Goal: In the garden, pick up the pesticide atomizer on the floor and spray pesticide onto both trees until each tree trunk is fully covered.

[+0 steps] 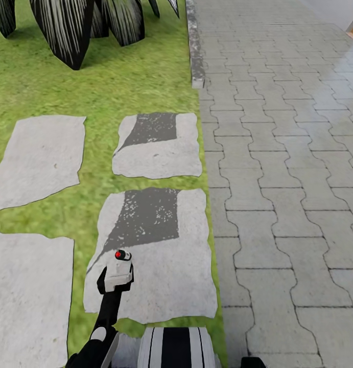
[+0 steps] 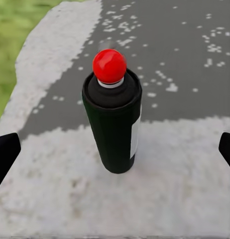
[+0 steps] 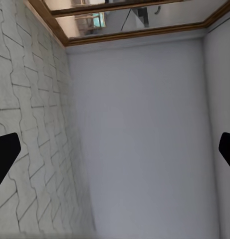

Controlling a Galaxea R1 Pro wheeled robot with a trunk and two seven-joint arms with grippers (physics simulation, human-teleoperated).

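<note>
— Grey paving [image 1: 288,168] fills the right half of what we see from the head, an interlocking brick pattern running up toward a pale wall. What do we have on the other side?

— Lawn [image 1: 120,82] on the left, with four flat stepping stones set in it, two of them carrying dark patches. At the top stand the broad striped leaves of a low plant [image 1: 69,30]. A stone curb [image 1: 195,46] separates the grass from the paving.

— And our left arm?

— It reaches out over the nearest stepping stone [image 1: 161,266]. Our left hand [image 1: 117,273] hangs above that slab, and the red cap of the spray can [image 1: 119,254] shows just past it.

— From the left wrist we see more.

— Yes. The spray can [image 2: 114,124] stands upright on the slab, dark body, red button on top, a pale label down one side. Our two fingertips [image 2: 5,152] sit wide apart at either edge, well clear of the can. The hand is spread and grips nothing.

— The right hand?

— Its wrist camera faces a plain white wall [image 3: 144,149] with the paving [image 3: 30,124] beside it and a wood-framed window [image 3: 139,20]. One dark fingertip [image 3: 5,154] shows at each edge, spread wide, nothing between them.
</note>
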